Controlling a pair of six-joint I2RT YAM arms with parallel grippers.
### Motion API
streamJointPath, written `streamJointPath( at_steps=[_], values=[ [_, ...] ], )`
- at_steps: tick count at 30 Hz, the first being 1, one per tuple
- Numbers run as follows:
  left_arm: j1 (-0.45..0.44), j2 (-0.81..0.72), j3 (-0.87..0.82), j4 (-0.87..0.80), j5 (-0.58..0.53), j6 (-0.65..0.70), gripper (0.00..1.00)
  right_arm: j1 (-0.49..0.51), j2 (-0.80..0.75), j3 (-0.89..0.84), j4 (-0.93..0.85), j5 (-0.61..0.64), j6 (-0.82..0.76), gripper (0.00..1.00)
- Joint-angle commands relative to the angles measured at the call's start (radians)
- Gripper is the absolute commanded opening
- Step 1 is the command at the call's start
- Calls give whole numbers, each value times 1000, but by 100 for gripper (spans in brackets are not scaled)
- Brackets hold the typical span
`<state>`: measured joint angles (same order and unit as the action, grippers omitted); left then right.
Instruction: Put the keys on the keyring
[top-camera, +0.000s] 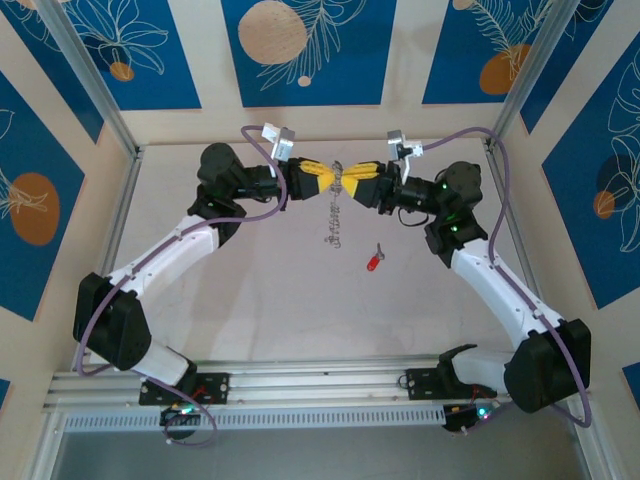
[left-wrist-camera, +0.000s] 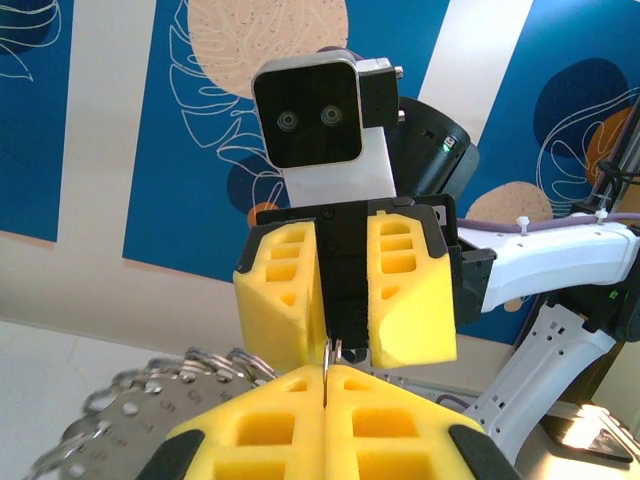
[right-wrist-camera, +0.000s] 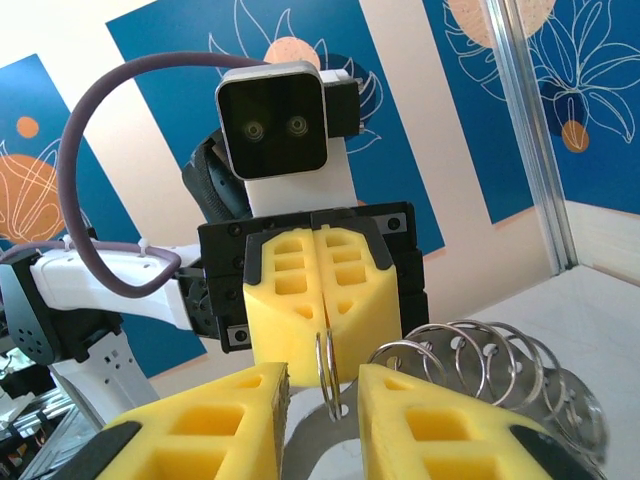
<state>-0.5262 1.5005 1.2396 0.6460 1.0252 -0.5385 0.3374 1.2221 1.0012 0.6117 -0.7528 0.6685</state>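
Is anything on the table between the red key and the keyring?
Nothing visible: bare table separates the key from the keyring, which hangs from the left gripper.

The left gripper (left-wrist-camera: 327, 400) has its yellow fingers pressed together, pinching one thin ring of the keyring (left-wrist-camera: 205, 365) upright at their seam. Just beyond the left gripper, facing it, the right gripper (left-wrist-camera: 345, 325) holds its fingers parted (a dark gap shows between them). The keyring's other coils hang down below the pinched ring.
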Motion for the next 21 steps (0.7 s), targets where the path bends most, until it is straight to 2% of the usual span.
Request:
streamJointPath(
  at_steps=[1, 3, 6, 10, 15, 16, 19, 21],
  values=[
    [-9, -31, 43, 19, 27, 32, 0, 14, 14, 46, 1, -4, -17, 26],
    [-9, -31, 44, 18, 29, 31, 0, 20, 26, 52, 2, -5, -18, 26],
    [-9, -30, 49, 17, 30, 32, 0, 29, 41, 60, 3, -5, -20, 20],
    [-8, -31, 52, 10, 29, 36, 0, 34, 53, 63, 2, -13, -23, 0],
    [-9, -40, 46, 4, 0, 40, 0, 28, 41, 46, -12, 4, -45, 0],
    [-7, -47, 38, 9, -16, 43, 4, 21, 36, 37, -3, 13, -42, 0],
    [-1, -73, -2, 18, -90, 61, 34, -14, 33, 6, 84, 30, 16, 0],
    [6, -87, -39, 37, -159, 61, 41, -36, 38, -9, 159, 33, 66, 0]
  ],
)
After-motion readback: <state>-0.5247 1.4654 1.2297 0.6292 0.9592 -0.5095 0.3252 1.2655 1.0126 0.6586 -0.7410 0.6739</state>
